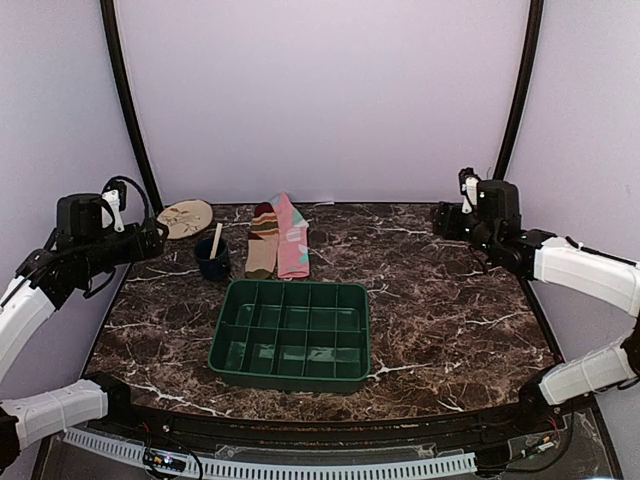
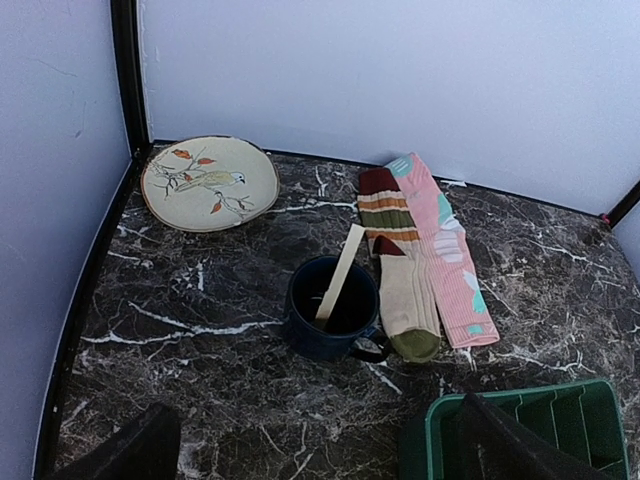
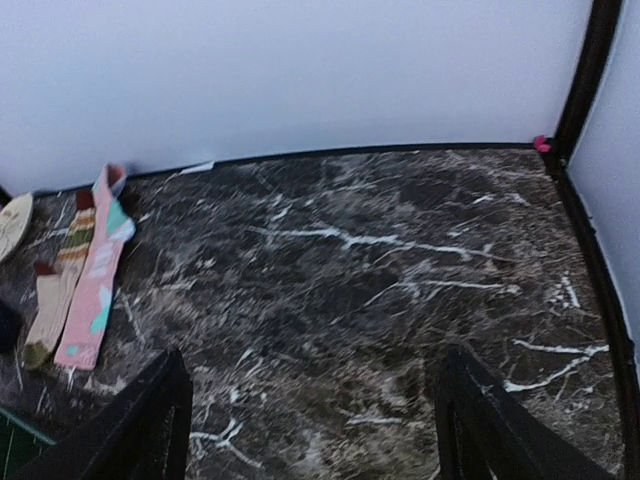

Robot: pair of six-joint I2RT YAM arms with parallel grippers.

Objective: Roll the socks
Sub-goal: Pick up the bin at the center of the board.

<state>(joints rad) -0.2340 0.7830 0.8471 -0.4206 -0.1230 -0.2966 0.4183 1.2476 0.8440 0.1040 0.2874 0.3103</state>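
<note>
Two socks lie flat side by side at the back of the marble table. The pink sock (image 1: pixel 293 238) with teal and white marks is on the right. The tan sock (image 1: pixel 263 240) with brown, red and cream stripes is on the left, touching it. Both show in the left wrist view, pink (image 2: pixel 448 250) and tan (image 2: pixel 400 270), and far left in the right wrist view, pink (image 3: pixel 95 280) and tan (image 3: pixel 58 285). My left gripper (image 1: pixel 158 238) (image 2: pixel 320 455) is open and empty, raised to the left of the socks. My right gripper (image 1: pixel 440 220) (image 3: pixel 315 430) is open and empty, far right.
A navy mug (image 1: pixel 212 260) (image 2: pixel 330 310) with a wooden stick in it stands just left of the tan sock's toe. A beige bird-patterned plate (image 1: pixel 185 217) (image 2: pixel 209 182) lies at the back left corner. A green compartment tray (image 1: pixel 295 284) (image 2: pixel 440 420) sits in front of the socks.
</note>
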